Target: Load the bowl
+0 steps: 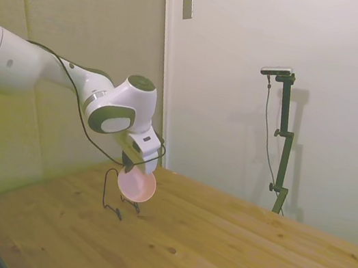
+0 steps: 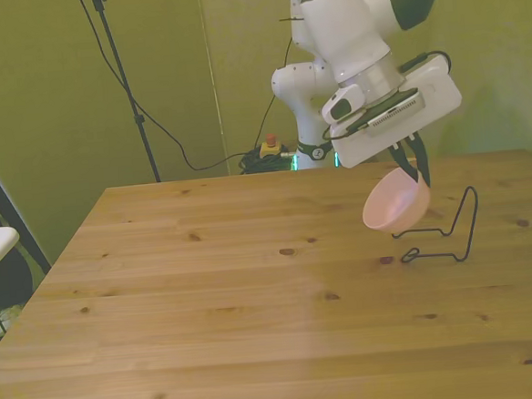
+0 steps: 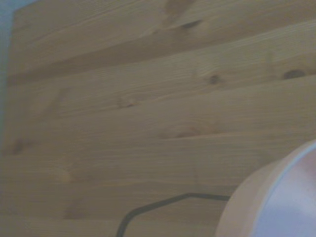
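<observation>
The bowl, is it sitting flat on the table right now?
No. The bowl hangs tilted in the air, held by the gripper, above the table and beside the black wire rack.

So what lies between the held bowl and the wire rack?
Nothing. In the front view the bowl, pinched by the gripper, hangs tilted just beside the wire rack, with only bare table showing between them.

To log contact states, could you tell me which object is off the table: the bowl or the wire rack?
The pink bowl, tilted, gripped by the claw; the black wire rack stands on the table.
</observation>
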Motion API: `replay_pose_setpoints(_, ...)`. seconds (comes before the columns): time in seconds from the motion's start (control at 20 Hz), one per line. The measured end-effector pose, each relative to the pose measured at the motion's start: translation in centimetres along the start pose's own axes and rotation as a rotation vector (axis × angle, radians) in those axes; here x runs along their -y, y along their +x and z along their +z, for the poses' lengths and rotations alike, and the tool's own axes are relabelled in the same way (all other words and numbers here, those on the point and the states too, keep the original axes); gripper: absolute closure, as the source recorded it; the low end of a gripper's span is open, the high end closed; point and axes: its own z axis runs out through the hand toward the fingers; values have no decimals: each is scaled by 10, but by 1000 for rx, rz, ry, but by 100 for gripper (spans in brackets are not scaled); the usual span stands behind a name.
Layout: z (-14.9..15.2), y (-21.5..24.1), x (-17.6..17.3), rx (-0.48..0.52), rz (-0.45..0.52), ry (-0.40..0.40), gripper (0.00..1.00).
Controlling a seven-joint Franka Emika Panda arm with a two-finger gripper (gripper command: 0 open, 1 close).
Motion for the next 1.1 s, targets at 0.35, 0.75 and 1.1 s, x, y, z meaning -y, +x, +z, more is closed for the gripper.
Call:
replay_pose_setpoints(0.35,15,-10,1,69,-71,122,100)
replay_pose_setpoints(0.75,31,-7,-13,143,-95,198,100)
replay_pose_setpoints(1.1,50,-6,-23,173,-98,222,100)
